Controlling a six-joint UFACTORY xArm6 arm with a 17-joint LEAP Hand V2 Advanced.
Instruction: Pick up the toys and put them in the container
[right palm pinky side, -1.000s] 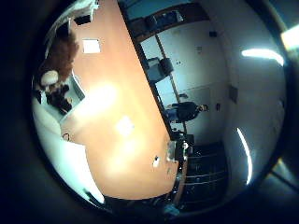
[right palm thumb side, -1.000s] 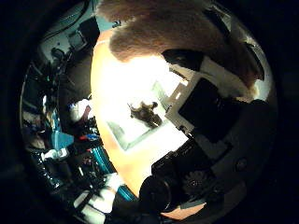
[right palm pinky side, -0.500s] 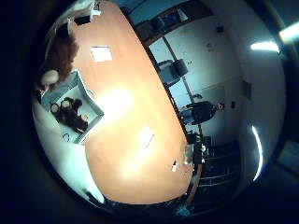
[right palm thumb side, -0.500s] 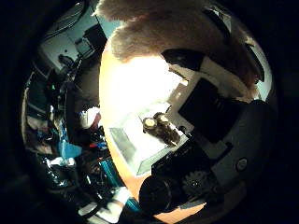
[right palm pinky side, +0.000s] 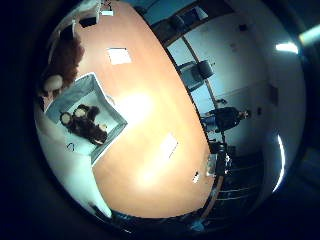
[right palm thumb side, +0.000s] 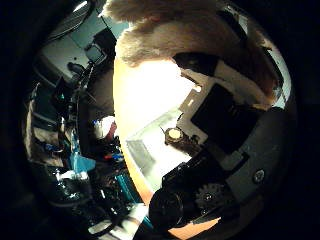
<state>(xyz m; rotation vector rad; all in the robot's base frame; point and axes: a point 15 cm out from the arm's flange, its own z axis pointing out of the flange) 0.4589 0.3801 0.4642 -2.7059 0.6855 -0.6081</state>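
A furry brown toy (right palm thumb side: 200, 35) fills the edge of the thumb side view, very close to the palm, and the black and white fingers (right palm thumb side: 220, 70) of the hand (right palm thumb side: 225, 150) curl against its fur, so the hand is closed around this toy and holds it. In the little finger side view the same fur shows as a reddish brown mass beside the container (right palm pinky side: 75, 95). The container is a grey open box with pale walls, and it stands on the long orange table (right palm pinky side: 150, 150) near the table's edge. Inside it lies a dark brown plush toy (right palm pinky side: 85, 122) with a pale face. The hand hangs high above the table, with the palm turned towards the container.
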